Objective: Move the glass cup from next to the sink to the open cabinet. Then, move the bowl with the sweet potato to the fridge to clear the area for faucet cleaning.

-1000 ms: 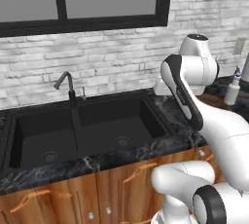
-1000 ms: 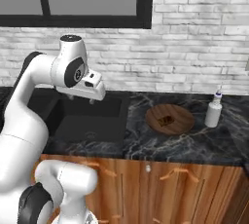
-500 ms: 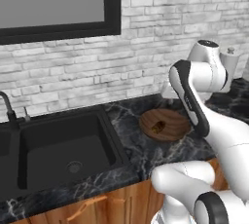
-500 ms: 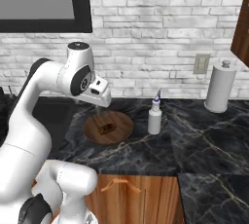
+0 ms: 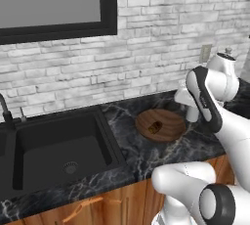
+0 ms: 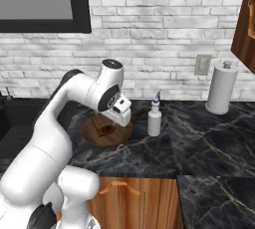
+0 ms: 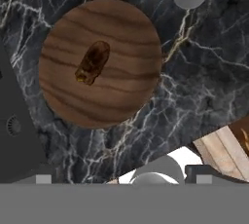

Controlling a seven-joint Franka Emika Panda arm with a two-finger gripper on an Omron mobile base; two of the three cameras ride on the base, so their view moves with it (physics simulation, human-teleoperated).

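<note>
The dark wooden bowl (image 5: pixel 166 119) sits on the black marble counter to the right of the sink (image 5: pixel 58 143), with the brown-orange sweet potato (image 5: pixel 155 127) lying in it. In the hand view the bowl (image 7: pixel 116 86) lies straight below, a little left of centre, with the sweet potato (image 7: pixel 92 62) near its middle. My gripper (image 7: pixel 123 179) hangs above the bowl (image 6: pixel 94 132), open, its fingertips (image 7: pixel 43 179) wide apart with nothing between them. From the right, the hand (image 6: pixel 121 116) covers the bowl's far rim. The faucet (image 5: pixel 6 111) stands at the far left. The glass cup and the fridge are out of view.
A white spray bottle (image 6: pixel 154 118) stands on the counter just right of the bowl. Further right is a paper towel roll (image 6: pixel 221 88). A reddish-brown wall cabinet edge (image 6: pixel 246 24) shows at the top right. The brick wall carries an outlet (image 6: pixel 201 64). Lower cabinets sit under the counter.
The base has driven right along the counter, so the views have slid from the sink to the bowl. The hand now hangs over the bowl, and the gripper has stayed open.
</note>
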